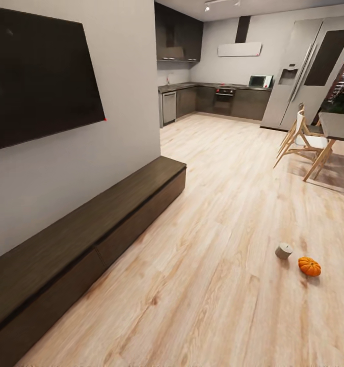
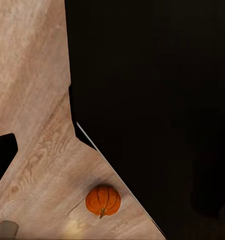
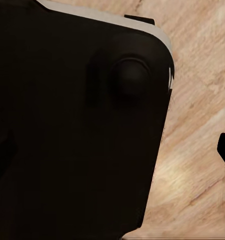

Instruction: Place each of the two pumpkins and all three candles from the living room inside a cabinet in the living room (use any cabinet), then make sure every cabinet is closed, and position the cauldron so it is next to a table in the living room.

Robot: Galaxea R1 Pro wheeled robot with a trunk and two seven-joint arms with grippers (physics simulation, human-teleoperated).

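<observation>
The long, low dark-brown cabinet (image 1: 90,229) runs along the left wall with its fronts shut. On the wood floor to the right lie a squat grey-tan candle (image 1: 283,250) and, just beside it, an orange pumpkin (image 1: 309,266). In the left wrist view an orange pumpkin (image 2: 103,201) with a dark stem rests on the floor close to a large dark body part of the robot, and a grey candle (image 2: 5,229) sits at the frame's corner. A dark tip at the edge of each wrist view may be a finger; its state is unclear. The cauldron is out of view.
A black TV (image 1: 39,76) hangs above the cabinet. A table (image 1: 340,126) with pale wooden chairs (image 1: 304,137) stands at the far right. The kitchen (image 1: 217,97) and a tall fridge (image 1: 304,71) lie beyond. Open wood floor (image 1: 207,214) stretches between cabinet and table.
</observation>
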